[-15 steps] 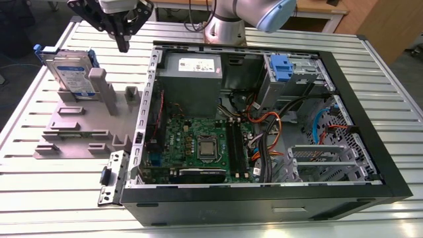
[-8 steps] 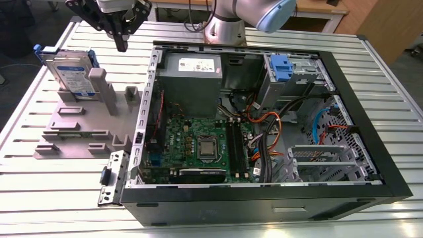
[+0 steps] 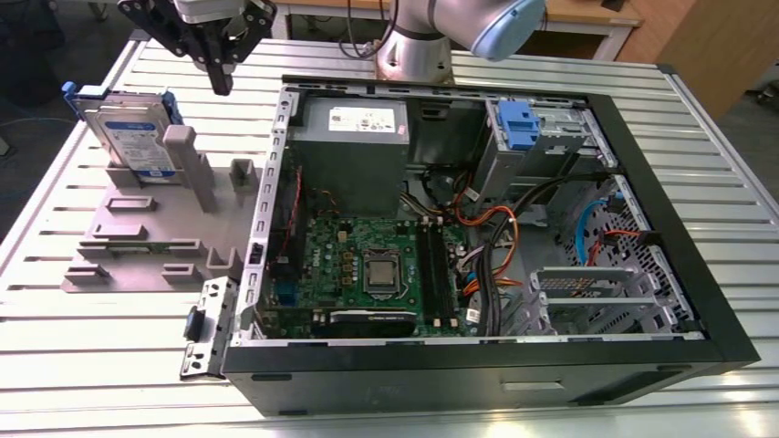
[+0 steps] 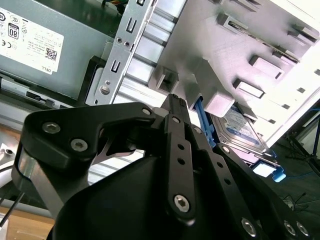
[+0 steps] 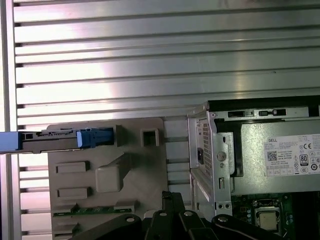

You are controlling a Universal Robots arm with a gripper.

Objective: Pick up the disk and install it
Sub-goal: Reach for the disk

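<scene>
Exterior view is showing the black angular tool [image 3: 221,85] hanging closed and empty above the ribbed metal desk [image 3: 98,365]; the flat silver, blue-framed disk [image 3: 131,137] is standing on edge in a grey plastic holder [image 3: 134,251].

The disk [image 3: 131,139] is silver with a white-and-blue label and blue frame. It stands on edge in the grey holder [image 3: 137,239]

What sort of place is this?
Likely a robotics lab workbench: a robot arm stands on a slatted metal table beside an opened computer case, with a hard drive upright in a grey holder.
</scene>
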